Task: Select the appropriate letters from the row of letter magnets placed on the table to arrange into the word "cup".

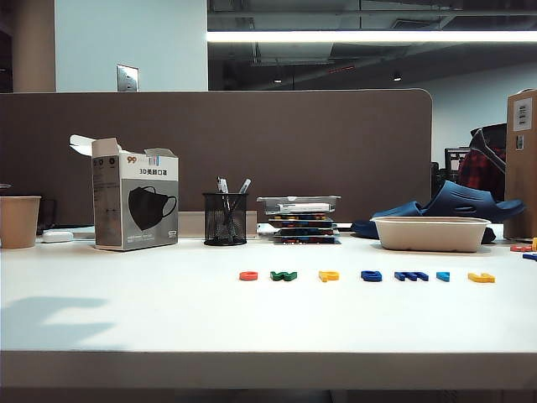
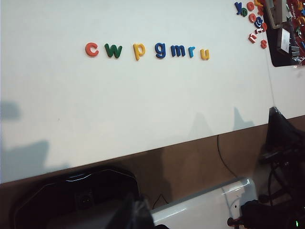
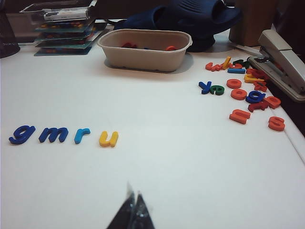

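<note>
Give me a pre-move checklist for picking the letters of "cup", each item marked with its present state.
1. Red c at the row's end, free to grasp: ok.
2. Yellow p third in the row, between green w and blue g: ok.
3. Yellow u at the other end, beside light blue r: ok.
4. Left gripper back off the table's front edge, jaw state: cannot tell.
5. Right gripper shut over the table, holding nothing: ok.
6. Bare table in front of the row for the word: ok.

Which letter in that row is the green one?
The "w", second from the red "c" end of the row; it is the only green letter there.
</note>
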Action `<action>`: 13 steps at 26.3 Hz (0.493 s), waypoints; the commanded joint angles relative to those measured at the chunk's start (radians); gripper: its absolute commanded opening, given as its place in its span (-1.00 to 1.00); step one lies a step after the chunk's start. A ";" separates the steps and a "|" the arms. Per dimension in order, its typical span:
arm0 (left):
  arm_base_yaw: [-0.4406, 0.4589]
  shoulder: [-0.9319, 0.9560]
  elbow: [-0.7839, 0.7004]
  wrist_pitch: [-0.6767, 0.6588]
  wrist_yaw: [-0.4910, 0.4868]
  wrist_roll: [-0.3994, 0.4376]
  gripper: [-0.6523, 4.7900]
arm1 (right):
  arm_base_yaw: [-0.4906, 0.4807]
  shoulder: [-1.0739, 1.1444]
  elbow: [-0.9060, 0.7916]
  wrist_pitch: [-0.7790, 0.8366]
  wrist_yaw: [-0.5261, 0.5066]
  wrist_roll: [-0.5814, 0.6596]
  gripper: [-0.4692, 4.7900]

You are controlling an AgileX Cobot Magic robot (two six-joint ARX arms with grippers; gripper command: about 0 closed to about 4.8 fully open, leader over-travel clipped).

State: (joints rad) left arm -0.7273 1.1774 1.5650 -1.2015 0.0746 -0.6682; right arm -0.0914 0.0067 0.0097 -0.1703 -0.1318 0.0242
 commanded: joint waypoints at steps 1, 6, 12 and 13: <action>-0.001 -0.007 0.005 0.000 0.006 0.002 -0.78 | 0.001 -0.009 0.027 0.017 0.003 -0.002 -0.82; -0.001 -0.010 0.013 -0.023 0.044 -0.004 -0.78 | 0.001 -0.009 0.046 0.016 0.011 -0.002 -0.82; -0.002 -0.009 0.100 -0.062 0.030 -0.001 -0.78 | 0.001 -0.009 0.046 0.002 0.010 -0.002 -0.82; -0.002 -0.009 0.121 -0.071 0.021 -0.002 -0.78 | 0.001 -0.009 0.046 0.002 0.010 -0.002 -0.82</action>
State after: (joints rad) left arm -0.7273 1.1721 1.6600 -1.2613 0.1116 -0.6708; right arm -0.0914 0.0067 0.0532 -0.1776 -0.1246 0.0242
